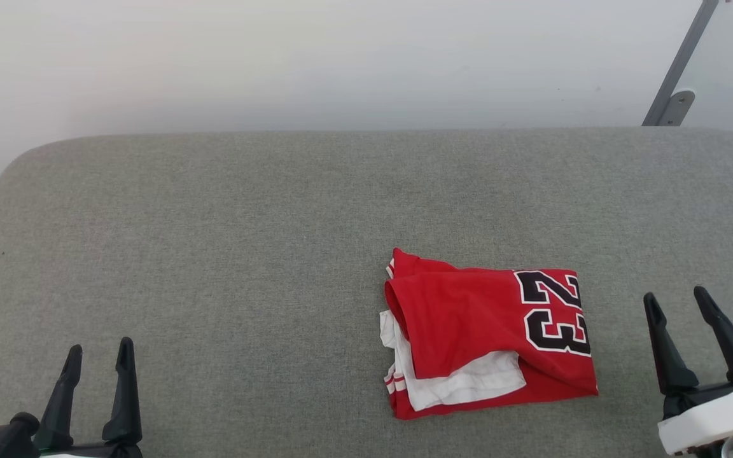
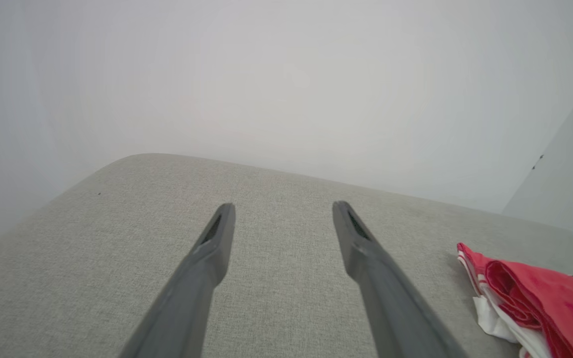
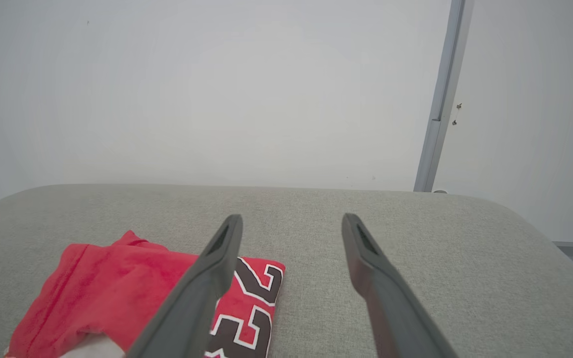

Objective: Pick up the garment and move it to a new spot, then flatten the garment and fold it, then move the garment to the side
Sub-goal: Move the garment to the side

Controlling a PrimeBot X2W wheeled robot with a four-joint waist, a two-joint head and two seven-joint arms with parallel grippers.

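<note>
The garment point(image 1: 487, 334) is a red jersey shirt with a black, white-outlined "23" and white sleeve cloth showing. It lies loosely folded on the grey fabric surface point(image 1: 245, 254), right of centre. My right gripper point(image 1: 678, 302) hovers open just right of the garment, touching nothing. In the right wrist view the garment point(image 3: 117, 293) lies to the lower left, partly behind one finger of my right gripper point(image 3: 291, 223). My left gripper point(image 1: 99, 353) stands open at the lower left, far from the garment. The left wrist view has my left gripper point(image 2: 281, 211) over bare fabric and the garment point(image 2: 535, 298) at the right edge.
A pale wall point(image 1: 341, 57) rises behind the surface's rounded far edge. A grey metal post point(image 1: 678, 70) with a bracket stands at the back right. Bare grey fabric point(image 1: 182, 286) stretches across the left half and behind the garment.
</note>
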